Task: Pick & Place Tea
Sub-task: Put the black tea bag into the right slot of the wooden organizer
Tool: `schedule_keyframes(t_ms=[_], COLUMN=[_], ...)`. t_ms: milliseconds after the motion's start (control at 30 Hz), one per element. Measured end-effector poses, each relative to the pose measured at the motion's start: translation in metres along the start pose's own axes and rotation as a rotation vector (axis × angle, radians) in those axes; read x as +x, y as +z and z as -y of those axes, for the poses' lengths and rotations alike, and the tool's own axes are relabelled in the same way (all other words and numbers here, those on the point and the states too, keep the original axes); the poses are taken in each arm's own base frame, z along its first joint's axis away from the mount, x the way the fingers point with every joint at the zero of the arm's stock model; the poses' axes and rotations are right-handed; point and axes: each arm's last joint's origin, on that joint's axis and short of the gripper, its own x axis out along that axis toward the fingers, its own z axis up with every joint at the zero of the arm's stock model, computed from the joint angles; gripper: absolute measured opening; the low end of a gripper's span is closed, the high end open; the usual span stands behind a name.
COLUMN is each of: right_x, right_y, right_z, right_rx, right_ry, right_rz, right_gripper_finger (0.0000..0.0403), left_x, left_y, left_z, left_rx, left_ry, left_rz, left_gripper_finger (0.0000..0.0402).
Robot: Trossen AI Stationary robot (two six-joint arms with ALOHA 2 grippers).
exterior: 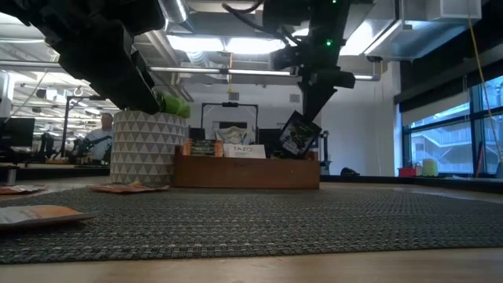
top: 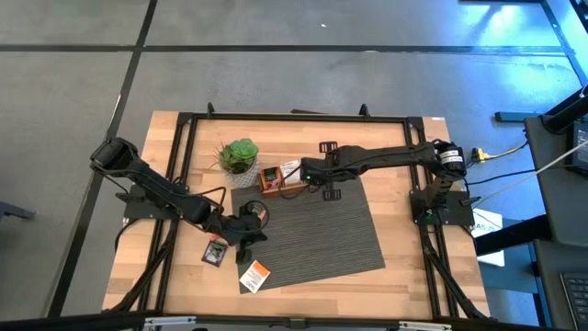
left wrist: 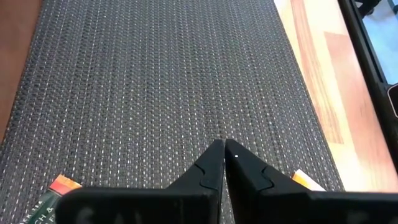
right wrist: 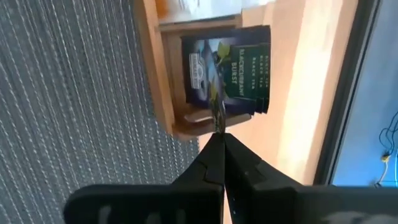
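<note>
Right wrist view shows the right gripper (right wrist: 219, 134) closed on a dark tea sachet (right wrist: 227, 68), hanging above the wooden tray (right wrist: 158, 68). The left gripper (left wrist: 222, 148), closed and empty, is above the grey mat (left wrist: 155, 81).

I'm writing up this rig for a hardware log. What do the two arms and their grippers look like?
Both arms are dark, near-black, built of jointed links. The left arm and right arm have thin black cables trailing near their bases. Each gripper ends in two flat, dark, tapered fingers with notched inner edges: left gripper, right gripper.
</note>
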Motion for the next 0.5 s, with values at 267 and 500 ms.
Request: schedule_keyframes(t_ms=[267,500], right_x=[0.0105,0.0116], right_y=[0.0027,0.0029], right_z=[0.001,0.0007], right_rx=[-0.034,-0.071], right_ry=[0.0,-0.003], right_rz=[-0.017,-0.022], right_gripper_finger=[0.0011,0.0014], left_x=[0.0001,0.0001], left_y=[0.0,-0.0008], left_z=[-0.0005,-0.0013], left_rx=[0.001,0.004], left_ry=[0.015,0.029], left_rz=[0.006,0.002], left_gripper_finger=[0.0015,0.0011])
